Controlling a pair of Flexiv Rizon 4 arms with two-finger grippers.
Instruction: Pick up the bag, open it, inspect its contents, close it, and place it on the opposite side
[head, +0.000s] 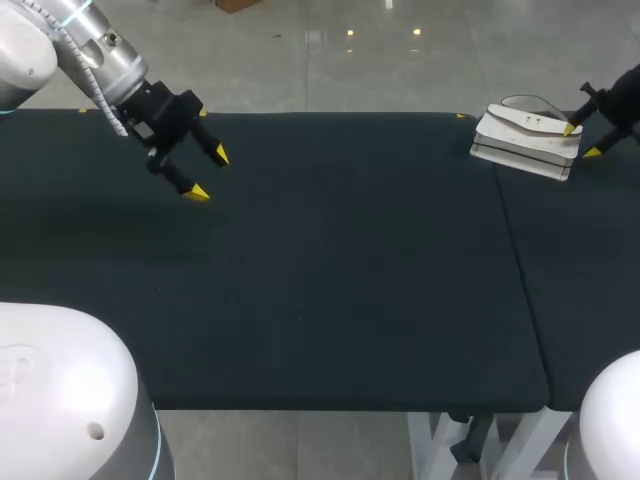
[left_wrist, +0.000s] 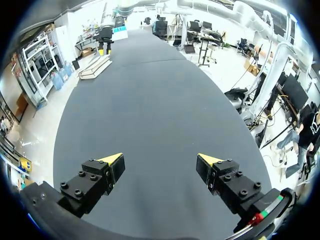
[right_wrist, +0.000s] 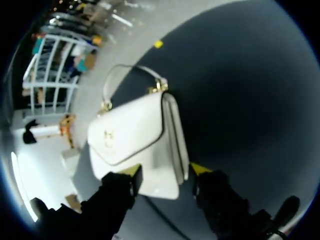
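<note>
Bag (head: 525, 140), white and flat-sided, lies on its back on the dark table (head: 350, 260), close to the far edge and well over on my right, with its flap face turned up. From the bag's far end a thin loop handle (head: 530, 102) curves out toward the table's edge, and the right wrist view shows it fixed to the bag (right_wrist: 135, 135) by small gold fittings (right_wrist: 157, 87). A dark line edges the flap. My right gripper (head: 580, 140) is at the bag's right-hand end. Its claw is spread, with one yellow tip over the flap face and the other just beside the bag's side. In its own view the right gripper (right_wrist: 165, 170) straddles the end of the bag opposite the handle (right_wrist: 125, 70), and nothing there shows it pinching. A seam (head: 520, 270) in the table runs toward the robot from beneath the bag. My left gripper (head: 210, 174) hangs above the cloth well apart from the bag, far off on the bag's left. Its claw is spread wide with nothing between the fingers. Seen from the left gripper (left_wrist: 161, 160), the bag (left_wrist: 95, 67) is a small pale shape far ahead at the table's other end.
</note>
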